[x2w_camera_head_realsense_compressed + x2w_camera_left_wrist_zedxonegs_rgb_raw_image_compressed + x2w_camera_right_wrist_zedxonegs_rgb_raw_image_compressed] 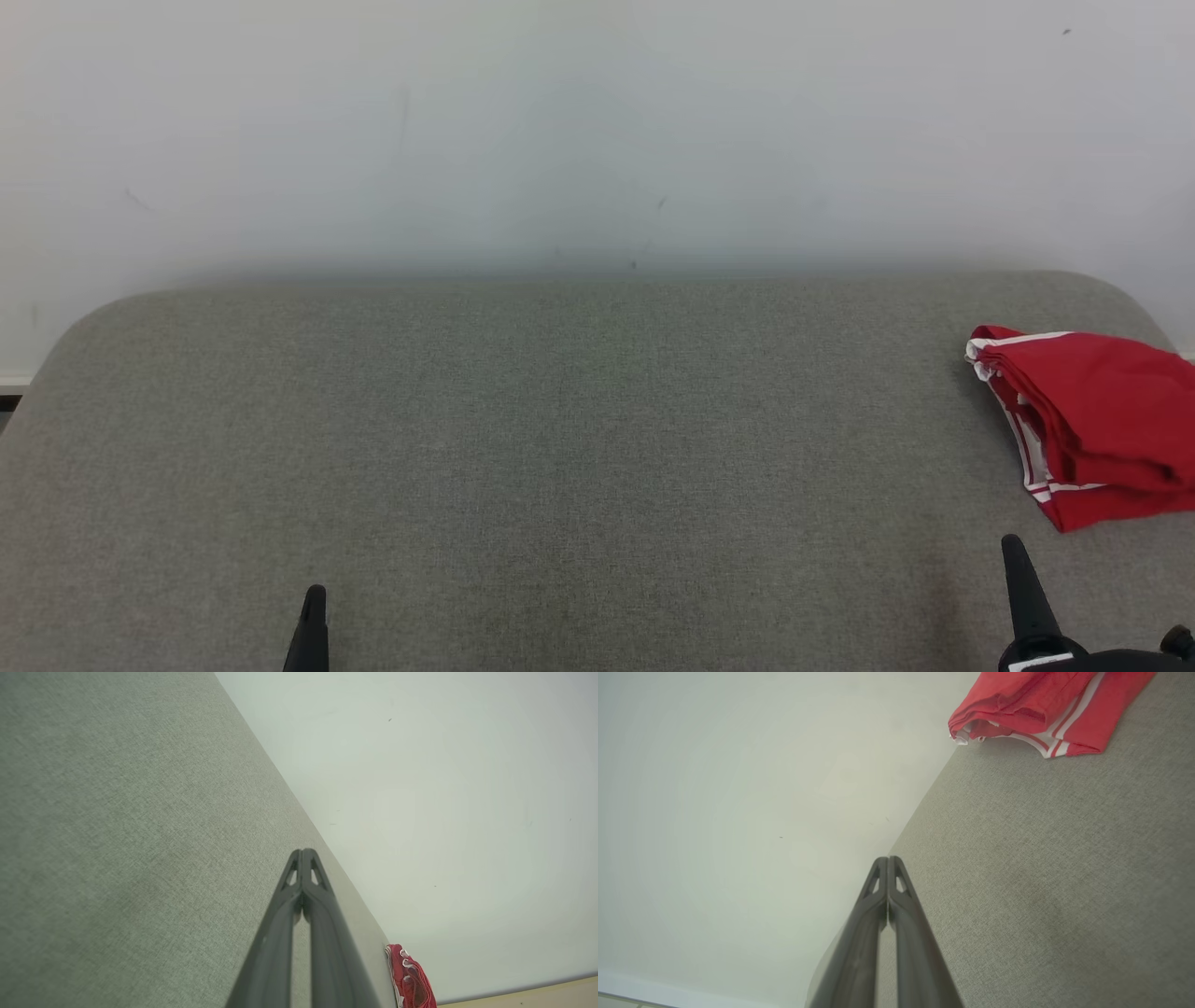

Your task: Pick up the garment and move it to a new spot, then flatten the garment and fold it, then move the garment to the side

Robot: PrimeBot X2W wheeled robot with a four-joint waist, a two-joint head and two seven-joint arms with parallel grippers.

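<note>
**Head view.** A grey woven upholstered surface (560, 448) with rounded far corners spans the lower part of the frame. Behind it stands a plain pale wall (597, 121) with a few faint scuff marks. The red garment (1092, 420), trimmed with white stripes, lies in a folded, layered bundle on the far right of the surface, close to its rear edge. The frame border cuts off the garment's right side. Its striped edges face the middle of the surface.

The right gripper (1011, 543) rises from the lower right corner with its two dark fingers pressed together into a single point. It sits just short of the garment's near corner, apart from it and holding nothing. The left gripper (316, 594) shows as one dark tip at the lower left, well apart from the garment.

**Left wrist view.** The left gripper (303, 851) has its fingers closed tip to tip over bare grey fabric. The garment (413, 980) appears as a small red shape at the surface's far edge, against the wall.

**Right wrist view.** The right gripper (888, 859) has its fingers likewise shut against each other, with nothing between them, and points along the boundary between surface and wall. The garment (1041, 704) lies ahead on the grey fabric, showing stacked red folds and a double white stripe along one hem.
</note>
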